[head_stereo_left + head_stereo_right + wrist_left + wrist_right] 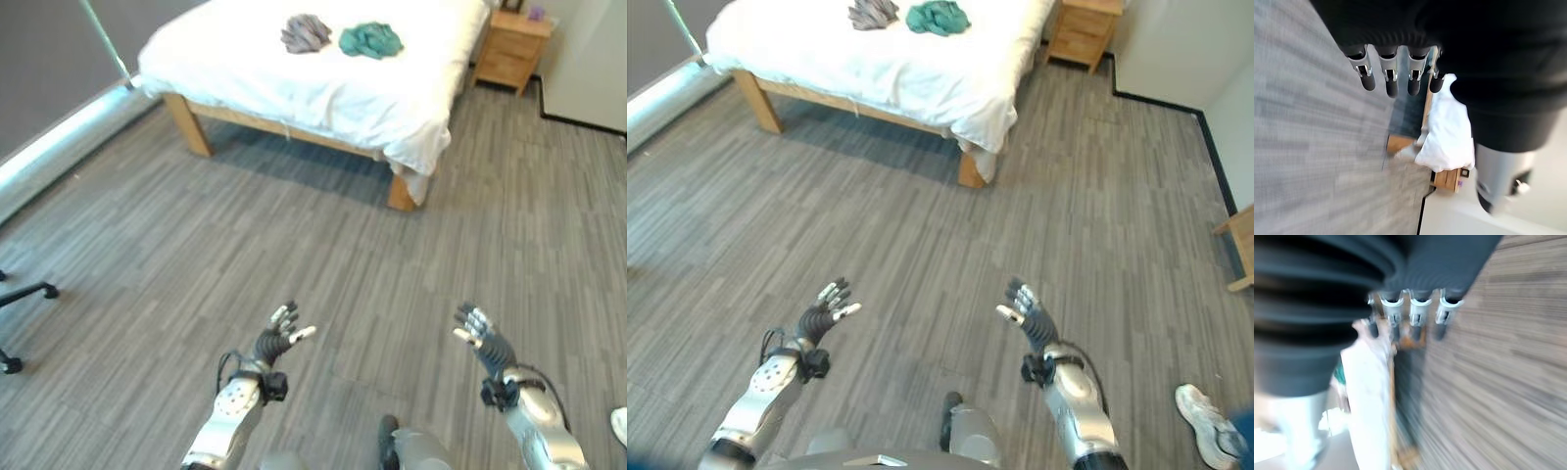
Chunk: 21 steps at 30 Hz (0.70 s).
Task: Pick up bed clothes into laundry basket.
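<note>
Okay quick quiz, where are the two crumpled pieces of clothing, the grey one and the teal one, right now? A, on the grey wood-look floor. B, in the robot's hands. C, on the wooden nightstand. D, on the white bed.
D: the crumpled grey garment and the crumpled teal garment lie side by side on the white-sheeted bed, while the left hand and right hand are open and hold nothing.
</note>
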Tool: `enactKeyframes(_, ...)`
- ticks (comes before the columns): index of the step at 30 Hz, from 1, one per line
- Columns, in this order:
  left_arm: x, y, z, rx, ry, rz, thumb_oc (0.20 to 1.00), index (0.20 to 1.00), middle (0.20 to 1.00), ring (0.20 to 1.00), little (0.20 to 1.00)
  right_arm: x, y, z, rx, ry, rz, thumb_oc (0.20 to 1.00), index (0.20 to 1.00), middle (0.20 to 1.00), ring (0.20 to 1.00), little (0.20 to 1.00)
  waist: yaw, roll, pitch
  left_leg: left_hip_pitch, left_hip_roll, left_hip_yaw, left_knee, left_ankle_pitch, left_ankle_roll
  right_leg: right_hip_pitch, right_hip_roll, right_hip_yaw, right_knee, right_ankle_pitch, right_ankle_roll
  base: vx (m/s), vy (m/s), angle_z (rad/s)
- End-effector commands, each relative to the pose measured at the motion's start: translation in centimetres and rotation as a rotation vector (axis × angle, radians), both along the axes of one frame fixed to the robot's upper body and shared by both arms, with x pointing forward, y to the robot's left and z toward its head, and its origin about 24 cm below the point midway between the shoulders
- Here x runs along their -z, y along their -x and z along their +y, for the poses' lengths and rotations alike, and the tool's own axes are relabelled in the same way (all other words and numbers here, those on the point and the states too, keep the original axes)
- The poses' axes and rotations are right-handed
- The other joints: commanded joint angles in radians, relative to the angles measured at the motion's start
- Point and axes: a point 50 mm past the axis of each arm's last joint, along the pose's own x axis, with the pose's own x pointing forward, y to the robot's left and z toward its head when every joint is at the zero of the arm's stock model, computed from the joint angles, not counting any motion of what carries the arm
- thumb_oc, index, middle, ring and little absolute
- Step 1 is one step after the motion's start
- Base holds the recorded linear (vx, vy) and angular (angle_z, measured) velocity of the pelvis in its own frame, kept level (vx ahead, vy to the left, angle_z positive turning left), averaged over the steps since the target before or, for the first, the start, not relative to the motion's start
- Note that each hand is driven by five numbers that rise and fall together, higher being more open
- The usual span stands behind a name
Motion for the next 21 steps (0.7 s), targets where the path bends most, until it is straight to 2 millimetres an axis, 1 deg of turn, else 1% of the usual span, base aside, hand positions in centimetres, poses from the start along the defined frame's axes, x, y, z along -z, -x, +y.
enactKeyframes(1, -4.1, -2.5, 1.4, -0.02, 0.02, -0.195, 1.0, 1.0, 1.0, 1.0, 1.0, -2.4, -0.9, 0.4, -0.052, 0.028, -0.112, 1.0, 1.0, 1.0, 1.0, 1.0, 0.014, 0.006, 0.021, 0.208, -0.07, 0.097, -0.171, 0.097, 0.01, 0.048, 0.004, 0.068, -0.262, 0.241, 0.084, 0.59, -0.141, -0.55)
enactKeyframes(2, -3.8, -2.5, 0.8, 0.017, 0.034, -0.182, 1.0, 1.0, 1.0, 1.0, 1.0, -2.6, -0.7, -0.2, -0.036, 0.027, -0.118, 1.0, 1.0, 1.0, 1.0, 1.0, 0.039, 0.0, 0.029, 0.097, -0.088, 0.11, -0.29, 0.083, 0.011, 0.12, 0.009, 0.097, -0.288, 0.216, 0.093, 0.83, -0.144, -0.2)
enactKeyframes(3, -3.5, -2.4, 0.6, 0.034, 0.02, -0.171, 1.0, 1.0, 1.0, 1.0, 1.0, -2.4, -0.5, -0.3, -0.032, 0.029, -0.112, 1.0, 1.0, 1.0, 1.0, 1.0, 0.044, 0.014, 0.025, 0.07, -0.094, 0.126, -0.413, 0.091, 0.011, 0.15, 0.02, 0.1, -0.288, 0.193, 0.096, 0.9, -0.063, -0.13)
enactKeyframes(4, -3.3, -2.3, 0.4, 0.063, -0.005, -0.167, 1.0, 1.0, 1.0, 1.0, 1.0, -2.2, -0.2, -0.5, -0.03, 0.033, -0.104, 1.0, 1.0, 1.0, 1.0, 1.0, 0.053, 0.02, 0.012, 0.057, -0.109, 0.167, -0.595, 0.114, 0.015, 0.193, 0.025, 0.107, -0.298, 0.172, 0.107, 0.79, 0.017, -0.09)
enactKeyframes(5, -3.1, -2.2, 0.3, 0.076, -0.013, -0.162, 1.0, 1.0, 1.0, 1.0, 1.0, -1.9, 0.2, -0.5, -0.034, 0.036, -0.089, 1.0, 1.0, 1.0, 1.0, 1.0, 0.065, 0.03, 0.003, 0.059, -0.144, 0.2, -0.773, 0.128, 0.021, 0.233, 0.036, 0.117, -0.305, 0.149, 0.119, 0.56, 0.018, -0.32)
enactKeyframes(6, -3.1, -2.2, 0.3, 0.076, -0.013, -0.162, 1.0, 1.0, 1.0, 1.0, 1.0, -1.9, 0.2, -0.5, -0.034, 0.036, -0.089, 1.0, 1.0, 1.0, 1.0, 1.0, 0.066, 0.029, 0.003, 0.062, -0.145, 0.201, -0.777, 0.13, 0.021, 0.233, 0.034, 0.118, -0.305, 0.149, 0.119, 0.8, -0.011, -0.4)
enactKeyframes(7, -2.9, -2.0, 0.2, 0.087, -0.026, -0.158, 1.0, 1.0, 1.0, 1.0, 1.0, -1.1, 0.6, -0.4, -0.055, 0.05, -0.053, 1.0, 1.0, 1.0, 1.0, 1.0, 0.094, 0.049, -0.025, 0.033, -0.192, 0.195, -0.985, 0.172, 0.03, 0.306, 0.077, 0.148, -0.315, 0.112, 0.125, 0.81, -0.041, -0.52)
enactKeyframes(8, -2.9, -1.9, 0.2, 0.094, -0.038, -0.163, 1.0, 1.0, 1.0, 1.0, 1.0, -1.0, 0.8, -0.5, -0.06, 0.057, -0.045, 1.0, 1.0, 1.0, 1.0, 1.0, 0.103, 0.052, -0.038, -0.006, -0.199, 0.22, -1.04, 0.175, 0.022, 0.35, 0.084, 0.163, -0.316, 0.089, 0.131, 1.06, -0.066, -0.44)
enactKeyframes(9, -2.9, -1.8, 0.2, 0.093, -0.045, -0.165, 1.0, 1.0, 1.0, 1.0, 1.0, -0.8, 0.7, -0.5, -0.064, 0.06, -0.032, 1.0, 1.0, 1.0, 1.0, 1.0, 0.108, 0.049, -0.054, -0.021, -0.201, 0.244, -1.04, 0.18, 0.023, 0.387, 0.083, 0.175, -0.316, 0.077, 0.133, 0.53, -0.043, -0.38)
enactKeyframes(10, -2.9, -1.8, 0.2, 0.093, -0.046, -0.165, 1.0, 1.0, 1.0, 1.0, 1.0, -0.7, 0.7, -0.5, -0.064, 0.059, -0.032, 1.0, 1.0, 1.0, 1.0, 1.0, 0.109, 0.045, -0.054, -0.019, -0.205, 0.248, -1.04, 0.178, 0.024, 0.389, 0.078, 0.176, -0.317, 0.076, 0.134, 0.76, -0.034, -0.46)
enactKeyframes(11, -3.2, -1.5, 0.9, 0.065, -0.041, -0.171, 1.0, 1.0, 1.0, 1.0, 1.0, -0.9, 0.5, 0.3, -0.088, 0.036, -0.039, 1.0, 1.0, 1.0, 1.0, 1.0, 0.121, 0.038, -0.084, 0.033, -0.205, 0.311, -1.04, 0.209, 0.046, 0.415, 0.081, 0.211, -0.277, 0.072, 0.136, 0.76, 0.003, -0.56)
enactKeyframes(12, -3.2, -1.4, 1.2, 0.06, -0.036, -0.172, 1.0, 1.0, 1.0, 1.0, 1.0, -0.9, 0.4, 0.9, -0.109, 0.023, -0.048, 1.0, 1.0, 1.0, 1.0, 1.0, 0.122, 0.024, -0.099, 0.048, -0.219, 0.348, -1.027, 0.202, 0.076, 0.419, 0.075, 0.21, -0.223, 0.072, 0.142, 0.93, 0.003, -0.87)
enactKeyframes(13, -3.1, -1.3, 1.2, 0.06, -0.038, -0.172, 1.0, 1.0, 1.0, 1.0, 1.0, -1.0, 0.3, 1.3, -0.125, 0.02, -0.056, 1.0, 1.0, 1.0, 1.0, 1.0, 0.136, 0.005, -0.105, 0.059, -0.23, 0.36, -1.02, 0.193, 0.098, 0.398, 0.069, 0.213, -0.136, 0.127, 0.172, 0.61, 0.026, -0.62)
enactKeyframes(14, -3.0, -1.3, 1.4, 0.055, -0.057, -0.17, 1.0, 1.0, 1.0, 1.0, 1.0, -1.0, -0.1, 1.9, -0.147, 0.018, -0.062, 1.0, 1.0, 1.0, 1.0, 1.0, 0.155, -0.021, -0.106, 0.076, -0.242, 0.371, -0.998, 0.151, 0.126, 0.363, 0.068, 0.21, 0.025, 0.236, 0.24, 0.37, 0.02, -0.6)
enactKeyframes(15, -3.0, -1.3, 1.4, 0.055, -0.059, -0.171, 1.0, 1.0, 1.0, 1.0, 1.0, -1.0, -0.1, 1.9, -0.147, 0.017, -0.063, 1.0, 1.0, 1.0, 1.0, 1.0, 0.157, -0.025, -0.107, 0.074, -0.243, 0.375, -0.995, 0.147, 0.127, 0.358, 0.064, 0.213, 0.033, 0.231, 0.242, 0.56, 0.04, -0.41)
enactKeyframes(16, -2.9, -1.6, 1.2, 0.053, -0.062, -0.156, 1.0, 1.0, 1.0, 1.0, 1.0, -1.0, -0.5, 2.5, -0.14, 0.022, -0.06, 1.0, 1.0, 1.0, 1.0, 1.0, 0.143, -0.005, -0.08, 0.142, -0.217, 0.36, -0.95, 0.09, 0.142, 0.233, 0.064, 0.186, 0.34, 0.432, 0.302, 0.58, 0.069, -0.37)
enactKeyframes(17, -3.2, -2.0, 1.3, 0.041, -0.064, -0.172, 1.0, 1.0, 1.0, 1.0, 1.0, -1.3, -0.9, 3.3, -0.139, -0.031, -0.084, 1.0, 1.0, 1.0, 1.0, 1.0, 0.123, 0.022, -0.056, 0.193, -0.192, 0.359, -0.948, 0.078, 0.145, 0.16, 0.068, 0.158, 0.453, 0.451, 0.302, 0.74, 0.147, -0.13)
enactKeyframes(18, -3.5, -2.2, 1.4, 0.029, -0.073, -0.191, 1.0, 1.0, 1.0, 1.0, 1.0, -1.6, -1.0, 4.3, -0.162, -0.114, -0.104, 1.0, 1.0, 1.0, 1.0, 1.0, 0.103, 0.047, -0.036, 0.247, -0.187, 0.348, -0.959, 0.062, 0.155, 0.076, 0.053, 0.137, 0.527, 0.422, 0.302, 0.58, 0.169, 0.51)
enactKeyframes(19, -3.7, -2.4, 1.5, 0.022, -0.074, -0.199, 1.0, 1.0, 1.0, 1.0, 1.0, -1.3, -0.8, 4.5, -0.197, -0.098, -0.089, 1.0, 1.0, 1.0, 1.0, 1.0, 0.092, 0.054, -0.028, 0.29, -0.198, 0.331, -0.974, 0.052, 0.16, 0.026, 0.016, 0.114, 0.532, 0.385, 0.289, 0.55, 0.137, 0.62)
enactKeyframes(20, -4.0, -2.6, 1.7, 0.02, -0.076, -0.207, 1.0, 1.0, 1.0, 1.0, 1.0, -1.1, -0.6, 4.3, -0.22, -0.05, -0.068, 1.0, 1.0, 1.0, 1.0, 1.0, 0.079, 0.057, -0.022, 0.329, -0.211, 0.309, -0.988, 0.04, 0.163, -0.005, -0.022, 0.076, 0.514, 0.357, 0.271, 0.6, 0.049, 0.49)
enactKeyframes(21, -4.3, -2.7, 1.8, 0.018, -0.063, -0.221, 1.0, 1.0, 1.0, 1.0, 1.0, -1.3, -0.5, 4.0, -0.228, -0.017, -0.075, 1.0, 1.0, 1.0, 1.0, 1.0, 0.065, 0.059, -0.018, 0.36, -0.22, 0.293, -0.997, 0.026, 0.157, -0.024, -0.052, 0.044, 0.469, 0.332, 0.252, 0.59, -0.03, 0.44)
